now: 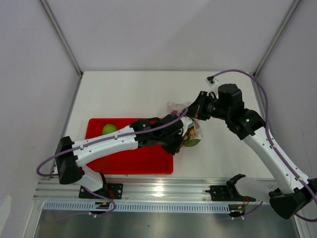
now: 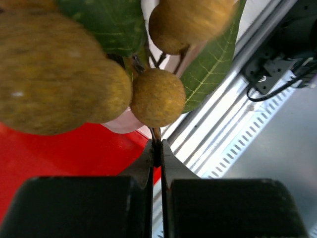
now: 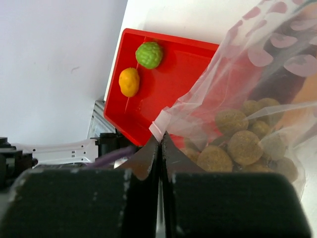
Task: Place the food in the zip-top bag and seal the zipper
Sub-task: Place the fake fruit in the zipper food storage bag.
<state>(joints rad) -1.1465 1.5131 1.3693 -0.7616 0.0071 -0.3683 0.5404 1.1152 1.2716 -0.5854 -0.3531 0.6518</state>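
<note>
I judge loading is in hand. Open bench (image 1: 124,89) lies beyond the work, but the red tray (image 1: 143,166) crowds the near side. My right tool (image 3: 160,144) is clamped on the mouth edge of the zip-top bag (image 3: 257,74). My left tool (image 2: 156,148) pinches the stem of the cluster of small tan balls (image 2: 157,97), which shows through the bag's film. Next, release it inside. The green ball (image 3: 149,54) and yellow-orange ball (image 3: 129,82) lie in the tray.

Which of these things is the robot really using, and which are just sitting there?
For the job:
zip-top bag, held by the right gripper
cluster of tan balls, stem held by the left gripper

Just there:
green ball
yellow-orange ball
red tray
metal rail
</note>
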